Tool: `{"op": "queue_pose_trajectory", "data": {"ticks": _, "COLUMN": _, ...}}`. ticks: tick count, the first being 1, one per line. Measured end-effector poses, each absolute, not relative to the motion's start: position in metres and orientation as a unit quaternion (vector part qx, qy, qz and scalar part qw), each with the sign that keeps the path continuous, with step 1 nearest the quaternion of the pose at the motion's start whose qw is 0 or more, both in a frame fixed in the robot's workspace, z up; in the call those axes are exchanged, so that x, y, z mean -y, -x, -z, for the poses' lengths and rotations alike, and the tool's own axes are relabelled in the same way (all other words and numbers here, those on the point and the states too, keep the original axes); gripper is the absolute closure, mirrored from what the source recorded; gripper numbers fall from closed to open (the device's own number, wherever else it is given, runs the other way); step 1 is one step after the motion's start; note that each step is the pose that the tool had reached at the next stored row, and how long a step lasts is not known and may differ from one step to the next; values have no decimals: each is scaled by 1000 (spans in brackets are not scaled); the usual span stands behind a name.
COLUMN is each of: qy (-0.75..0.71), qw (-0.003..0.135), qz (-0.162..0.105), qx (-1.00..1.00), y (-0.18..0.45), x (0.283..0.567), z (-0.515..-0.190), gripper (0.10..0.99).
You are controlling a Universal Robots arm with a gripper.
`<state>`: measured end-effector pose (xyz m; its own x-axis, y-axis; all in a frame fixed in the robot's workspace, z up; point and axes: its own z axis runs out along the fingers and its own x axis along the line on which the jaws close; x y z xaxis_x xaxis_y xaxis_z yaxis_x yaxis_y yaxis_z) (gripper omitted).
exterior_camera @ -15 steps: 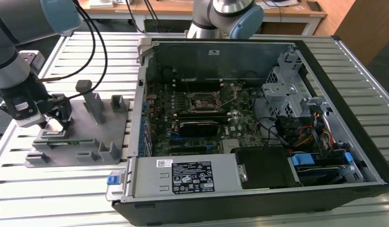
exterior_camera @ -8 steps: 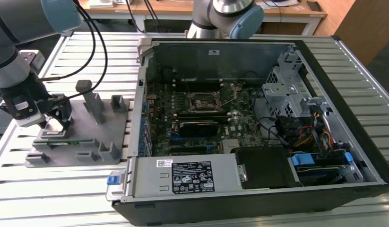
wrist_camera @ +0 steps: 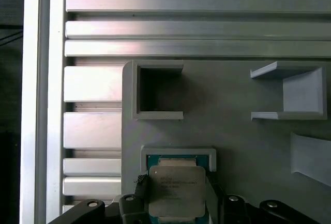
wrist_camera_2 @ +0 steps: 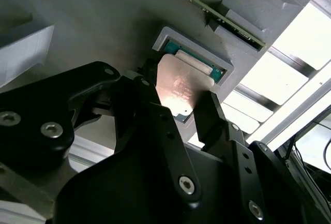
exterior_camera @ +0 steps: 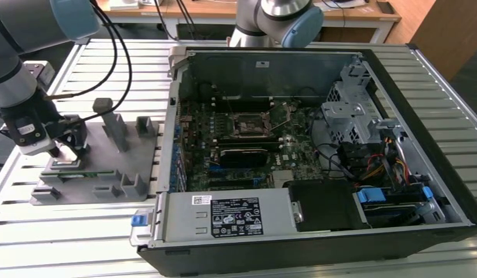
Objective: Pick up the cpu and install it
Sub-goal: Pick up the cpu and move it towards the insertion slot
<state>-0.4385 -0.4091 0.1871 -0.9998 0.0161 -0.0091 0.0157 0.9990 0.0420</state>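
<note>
The cpu (wrist_camera_2: pixel 181 87) is a flat silvery square lying between my gripper's black fingers (wrist_camera_2: pixel 147 92), in a green-rimmed pocket (wrist_camera_2: pixel 214 71) of the grey fixture block (exterior_camera: pixel 95 176). In the first wrist view the cpu (wrist_camera: pixel 176 190) sits slightly off the pocket frame (wrist_camera: pixel 178 152), with a finger beside each of two opposite edges. My gripper (exterior_camera: pixel 64 152) hangs low over the fixture's near corner at the exterior view's left, open around the cpu. The motherboard socket (exterior_camera: pixel 248 123) lies open inside the computer case, well to the right of the gripper.
The fixture carries upright posts (exterior_camera: pixel 115 124) and an open square box (wrist_camera: pixel 158 89) close to the gripper. The open computer case (exterior_camera: pixel 300 145) has high walls, a drive cage (exterior_camera: pixel 354 110) and cables. A second robot arm (exterior_camera: pixel 277 17) stands behind it. The slatted table (exterior_camera: pixel 106 58) lies underneath.
</note>
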Motion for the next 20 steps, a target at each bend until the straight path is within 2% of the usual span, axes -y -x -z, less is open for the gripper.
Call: {"op": "queue_pose_trajectory", "data": {"ticks": 20, "qy": -8, "qw": 5, "qz": -27, "qx": -1000, "y": 439, "x": 409, "z": -198, "gripper": 561}}
